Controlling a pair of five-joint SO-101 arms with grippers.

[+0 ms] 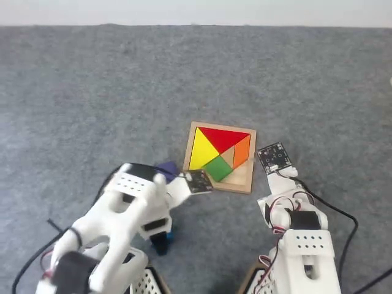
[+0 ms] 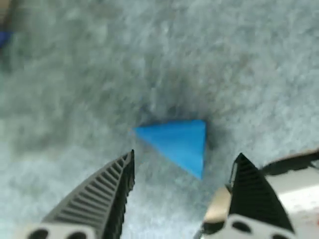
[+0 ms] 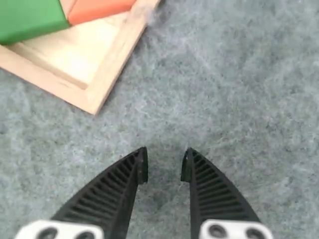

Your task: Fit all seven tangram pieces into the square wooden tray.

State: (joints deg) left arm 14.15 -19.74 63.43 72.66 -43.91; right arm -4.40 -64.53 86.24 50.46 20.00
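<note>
Left tool (image 2: 186, 158) hangs released, jaws wide astride the blue triangle (image 2: 179, 142) lying flat on the desk (image 2: 75, 59), apparently lined up for a pick. Right tool (image 3: 164, 162) sits empty, slightly parted, beside the part-filled wooden tray (image 3: 107, 74) corner, probably keeping clear.

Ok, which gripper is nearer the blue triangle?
Left. The left gripper is open with the blue triangle just ahead of its fingertips; the right gripper is over carpet by the tray corner.

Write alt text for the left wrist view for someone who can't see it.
A blue triangle piece lies on grey carpet, framed by the open left end effector, which is not touching it.
</note>
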